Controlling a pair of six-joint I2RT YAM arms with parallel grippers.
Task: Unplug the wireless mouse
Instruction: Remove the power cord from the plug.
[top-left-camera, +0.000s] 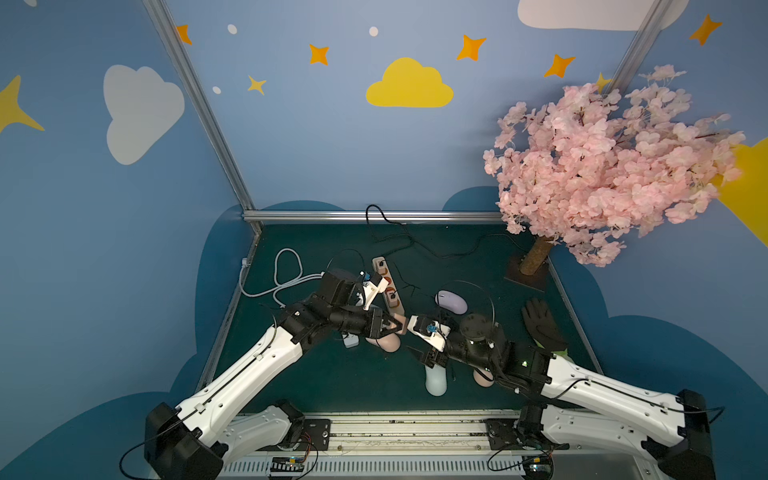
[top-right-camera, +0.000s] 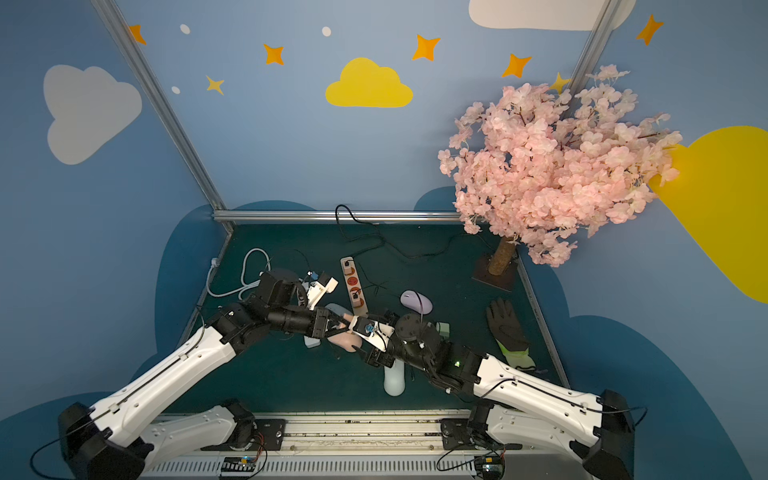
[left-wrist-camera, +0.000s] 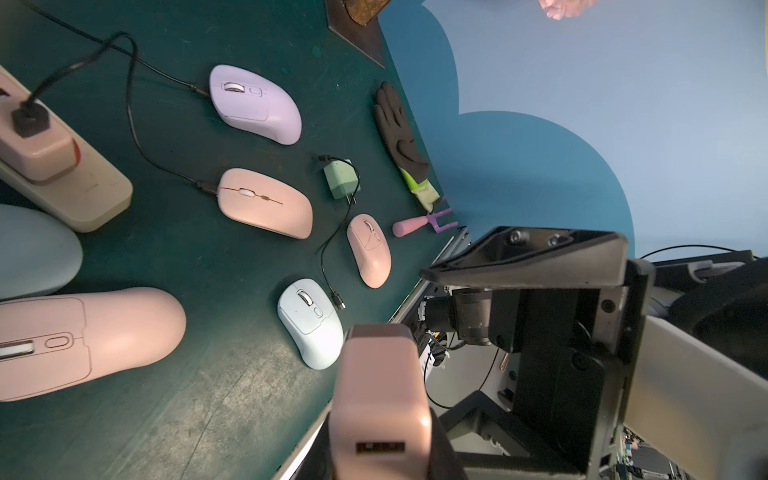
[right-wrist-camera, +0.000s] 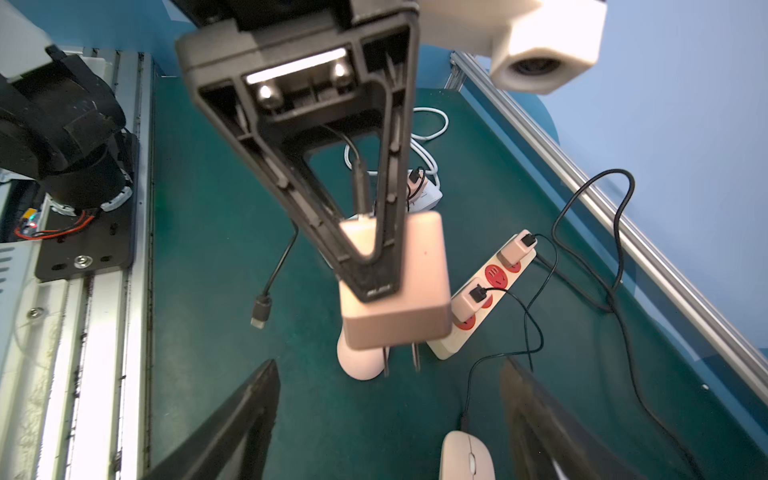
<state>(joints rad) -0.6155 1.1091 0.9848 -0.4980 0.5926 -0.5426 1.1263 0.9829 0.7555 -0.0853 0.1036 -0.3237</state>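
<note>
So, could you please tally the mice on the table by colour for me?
Pink mice: 3
Pale blue mice: 2, one only partly in view
Purple mouse: 1
Total: 6

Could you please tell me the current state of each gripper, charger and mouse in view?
left gripper, shut on the pink adapter, held in the air, USB port empty
right gripper, open, holding nothing
black USB plug, loose, in no port
power strip, two adapters plugged in
purple mouse, cable plugged in
flat pink mouse, cable plugged in
light blue mouse, no cable attached
green charger, lying unplugged
</note>
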